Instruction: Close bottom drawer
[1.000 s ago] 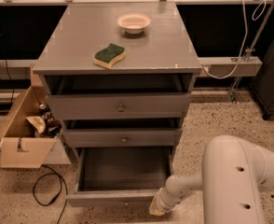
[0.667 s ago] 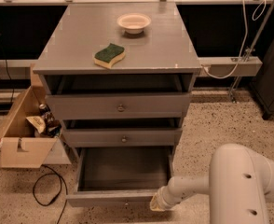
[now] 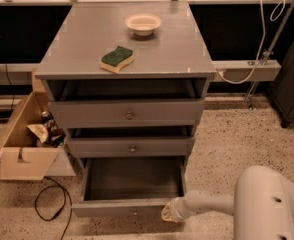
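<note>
The grey cabinet [image 3: 127, 59] has three drawers. The bottom drawer [image 3: 132, 207] is pulled far out; its inside looks empty and its slim front panel with a tiny knob sits low near the floor. My gripper [image 3: 168, 213] is at the right end of that front panel, touching or almost touching it, on the end of the white arm [image 3: 267, 204] that reaches in from the lower right. The middle drawer [image 3: 132, 147] and top drawer [image 3: 127, 114] stand slightly out.
A green and yellow sponge [image 3: 117, 58] and a small white bowl [image 3: 143, 23] lie on the cabinet top. An open cardboard box [image 3: 24, 144] with clutter stands at the left. A black cable [image 3: 49, 204] loops on the speckled floor.
The view has not shifted and the cabinet looks no nearer. My arm has moved a little right and lower. The gripper stays at the right end of the bottom drawer's front. The drawer remains open.
</note>
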`<act>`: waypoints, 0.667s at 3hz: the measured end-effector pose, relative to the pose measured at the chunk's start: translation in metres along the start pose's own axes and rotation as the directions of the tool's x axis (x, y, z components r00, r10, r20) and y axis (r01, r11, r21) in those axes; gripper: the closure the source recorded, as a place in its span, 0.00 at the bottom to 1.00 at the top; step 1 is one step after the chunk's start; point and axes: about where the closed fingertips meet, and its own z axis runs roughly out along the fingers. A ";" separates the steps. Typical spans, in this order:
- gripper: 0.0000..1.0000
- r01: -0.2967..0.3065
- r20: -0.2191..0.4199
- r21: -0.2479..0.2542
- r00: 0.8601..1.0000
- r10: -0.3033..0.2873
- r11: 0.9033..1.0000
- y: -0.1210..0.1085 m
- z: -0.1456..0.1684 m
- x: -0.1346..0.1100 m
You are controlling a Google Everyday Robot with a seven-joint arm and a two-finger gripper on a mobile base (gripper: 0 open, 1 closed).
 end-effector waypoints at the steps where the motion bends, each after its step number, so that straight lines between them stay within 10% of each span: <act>1: 1.00 0.000 0.000 0.000 1.000 0.000 1.000 0.000 0.000 0.000; 2: 1.00 -0.039 0.044 0.047 0.998 0.037 0.998 -0.012 0.004 0.003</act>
